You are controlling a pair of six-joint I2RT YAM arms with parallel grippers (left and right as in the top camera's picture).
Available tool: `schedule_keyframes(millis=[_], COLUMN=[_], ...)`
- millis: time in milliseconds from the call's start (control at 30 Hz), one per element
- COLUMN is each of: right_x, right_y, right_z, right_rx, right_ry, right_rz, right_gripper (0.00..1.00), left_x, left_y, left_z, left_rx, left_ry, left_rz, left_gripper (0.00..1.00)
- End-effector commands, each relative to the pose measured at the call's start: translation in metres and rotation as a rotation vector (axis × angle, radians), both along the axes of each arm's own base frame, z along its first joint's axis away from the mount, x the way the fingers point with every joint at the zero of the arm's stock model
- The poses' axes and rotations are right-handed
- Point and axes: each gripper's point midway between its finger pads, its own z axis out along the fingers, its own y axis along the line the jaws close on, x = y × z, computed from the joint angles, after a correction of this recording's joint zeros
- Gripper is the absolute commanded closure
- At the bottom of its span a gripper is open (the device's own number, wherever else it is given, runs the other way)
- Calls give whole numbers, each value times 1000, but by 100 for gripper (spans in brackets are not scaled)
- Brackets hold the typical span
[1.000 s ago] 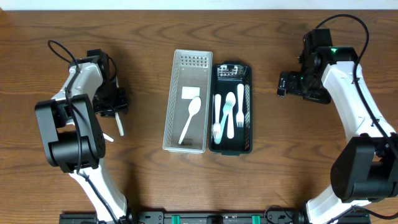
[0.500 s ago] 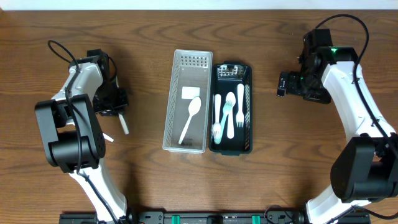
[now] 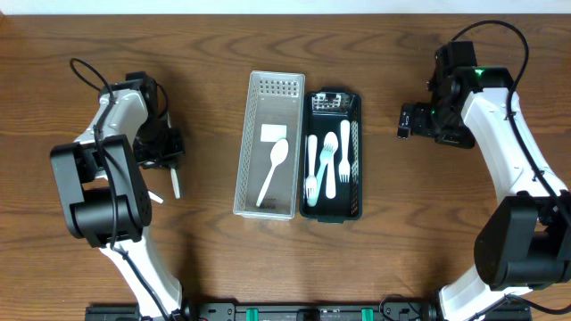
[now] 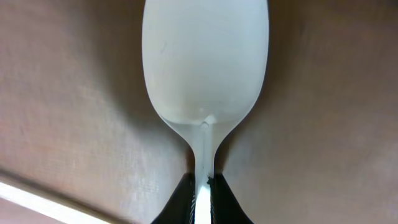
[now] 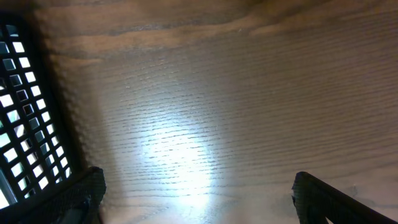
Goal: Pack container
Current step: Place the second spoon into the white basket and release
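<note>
Dark brown wood-grain table [image 3: 214, 53] across the whole overhead view. At its middle, a long white perforated plastic bin [image 3: 277, 86], and touching its right wall, side by side, a black latticed plastic tray [image 3: 358, 169]. Inside the white bin, a loose white plastic spoon [image 3: 274, 169] lying lengthwise, bowl toward the far end, just below a small white square piece [image 3: 273, 133]. Inside the black tray, several white plastic forks [image 3: 328, 160] laid parallel. Well left of the bin, the left gripper [image 3: 169, 159] low over the wood, clamped narrow on the thin stem of a second white plastic spoon [image 3: 174, 183]. From the left wrist, that spoon's broad bowl [image 4: 205, 62] pointing away over the tabletop, with the dark fingertips [image 4: 177, 202] pinched tight on either side of the stem. Well right of the tray, the right gripper [image 3: 404, 120] above bare wood. From the right wrist, its black fingertips [image 5: 81, 193] spread wide, nothing between them, with the tray's lattice wall [image 5: 25, 124] at the left edge.
</note>
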Motion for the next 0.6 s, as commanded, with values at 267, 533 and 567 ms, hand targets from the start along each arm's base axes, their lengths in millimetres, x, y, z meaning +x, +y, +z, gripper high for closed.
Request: schedule_keyframes(millis=[267, 533, 567], right_x=[0, 0, 0], right_y=[3, 3, 3], right_z=[-4, -4, -4], right_rx=[0, 0, 0], right_ry=[8, 7, 7], right_rz=[25, 25, 25], right_gripper=[1, 1, 1], left_x=[22, 0, 0], left_y=[-115, -208, -214], left_z=[138, 143, 139], left_rx=[-2, -56, -59], left_ry=[-340, -386, -384], left_rz=[-246, -421, -437], left_gripper=[95, 94, 94])
